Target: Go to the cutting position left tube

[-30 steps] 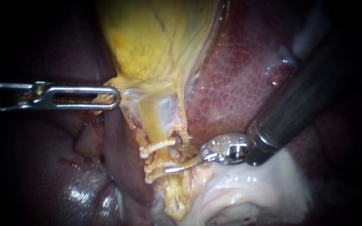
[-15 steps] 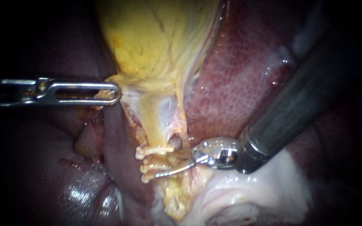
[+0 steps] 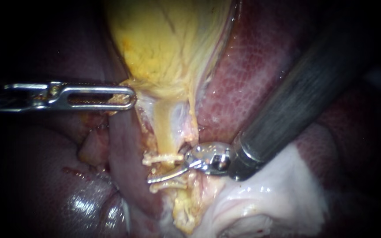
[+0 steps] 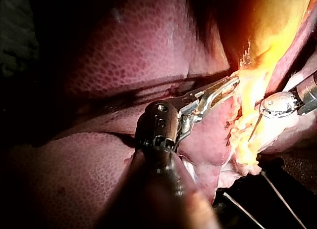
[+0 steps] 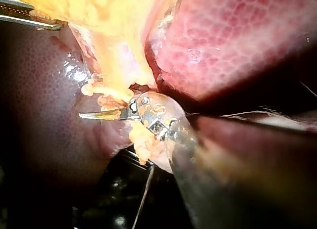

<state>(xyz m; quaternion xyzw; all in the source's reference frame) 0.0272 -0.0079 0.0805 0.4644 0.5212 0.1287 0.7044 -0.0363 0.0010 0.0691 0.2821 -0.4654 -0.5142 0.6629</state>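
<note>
Mottled red liver (image 3: 252, 79), yellow gallbladder (image 3: 168, 39), pale glistening tissue (image 3: 278, 194)

Left instrument (image 3: 128, 97): comes in from the left, with shaft and jaws lying nearly level and the tip pointing right.
Left jaws: long and slotted, closed together on the gallbladder (image 3: 164, 44) edge.
Right instrument (image 3: 169, 169): the dark shaft slants down from the upper right. Its shiny wrist bends so the tip points left and slightly down.
Right jaws: thin curved blades. The lower one shows plainly, the upper only partly, with a gap between them.
Spacing: the two tips are apart, the left one higher in the endoscope view.
</note>
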